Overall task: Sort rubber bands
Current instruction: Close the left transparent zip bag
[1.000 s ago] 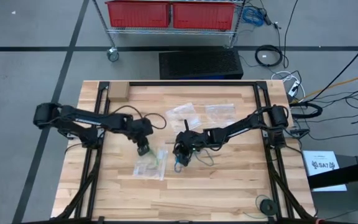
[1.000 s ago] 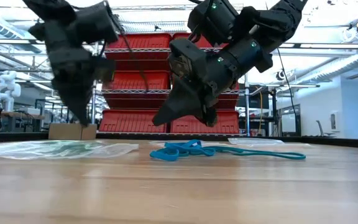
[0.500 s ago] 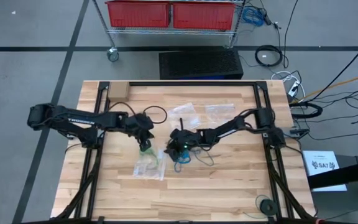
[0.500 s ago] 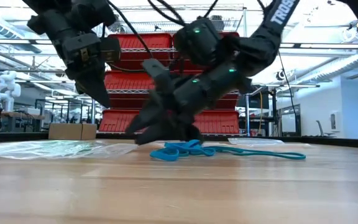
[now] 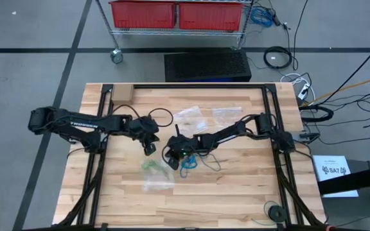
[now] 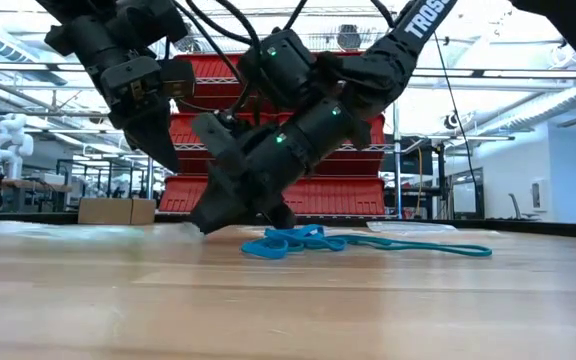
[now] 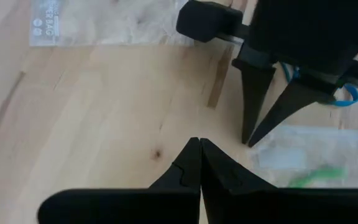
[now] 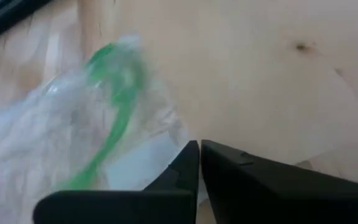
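Several blue and teal rubber bands (image 5: 188,168) (image 6: 288,242) lie in a tangle on the table's middle. Green bands (image 8: 114,118) (image 5: 151,167) sit inside a clear plastic bag (image 5: 157,176) (image 8: 61,137) that lies flat, left of the tangle. My right gripper (image 5: 171,158) (image 6: 201,226) (image 8: 199,144) is down at the bag's right edge, slanting, and shut on it. My left gripper (image 5: 149,151) (image 6: 171,165) (image 7: 199,142) hangs shut above the table, just beyond the bag's far edge, and touches nothing. My right gripper has its shut fingertips on the clear bag's edge (image 8: 166,146), the one toward the blue tangle. It comes slanting down from the table's right. The film there is puffed and creased. The rest of the bag lies on the table. The fingers hide how many layers they have.
Two more clear bags (image 5: 191,115) (image 5: 227,115) lie toward the far side. A small cardboard box (image 5: 121,95) sits at the far left corner. A black round object (image 5: 275,210) is at the near right. The nearest quarter of the wooden table is mostly bare.
My right gripper has moved toward the table's left and down, over the blue tangle to the bag, and has shut. My left gripper has risen off the bag and tipped. The bag has slid a little toward the near edge and crumpled.
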{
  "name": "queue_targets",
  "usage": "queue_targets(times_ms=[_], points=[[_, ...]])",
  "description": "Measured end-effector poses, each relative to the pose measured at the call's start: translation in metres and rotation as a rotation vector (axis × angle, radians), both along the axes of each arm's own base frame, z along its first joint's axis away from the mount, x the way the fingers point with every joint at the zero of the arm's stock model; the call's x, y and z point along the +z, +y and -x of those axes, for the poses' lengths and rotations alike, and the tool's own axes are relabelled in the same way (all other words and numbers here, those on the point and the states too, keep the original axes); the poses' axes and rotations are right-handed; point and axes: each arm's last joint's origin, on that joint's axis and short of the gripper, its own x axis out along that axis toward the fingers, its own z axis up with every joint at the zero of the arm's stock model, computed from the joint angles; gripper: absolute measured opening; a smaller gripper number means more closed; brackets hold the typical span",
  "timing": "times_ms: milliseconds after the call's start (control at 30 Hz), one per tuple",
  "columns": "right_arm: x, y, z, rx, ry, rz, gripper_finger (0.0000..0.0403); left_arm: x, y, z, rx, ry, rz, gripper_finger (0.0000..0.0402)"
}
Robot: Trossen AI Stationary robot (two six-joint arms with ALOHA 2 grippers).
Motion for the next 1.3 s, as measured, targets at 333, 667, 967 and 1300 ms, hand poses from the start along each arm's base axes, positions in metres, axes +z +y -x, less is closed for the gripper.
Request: queue_targets(times_ms=[333, 667, 967, 1300], points=[[0.045, -0.001, 0.006, 0.132, -0.068, 0.185, 0.0, 0.0, -0.002, 0.0, -0.085, -0.005, 0.02, 0.0002], [0.078, -0.002, 0.028, 0.048, 0.072, 0.086, 0.0016, 0.003, -0.006, -0.003, -0.219, -0.061, 0.111, 0.0076], [0.045, 0.015, 0.024, -0.025, 0.148, -0.048, 0.013, 0.004, -0.006, -0.004, -0.218, -0.071, 0.108, 0.0128], [0.018, 0.018, 0.017, -0.102, 0.165, -0.071, 0.0128, 0.004, -0.006, -0.004, -0.207, -0.068, 0.092, 0.013]])
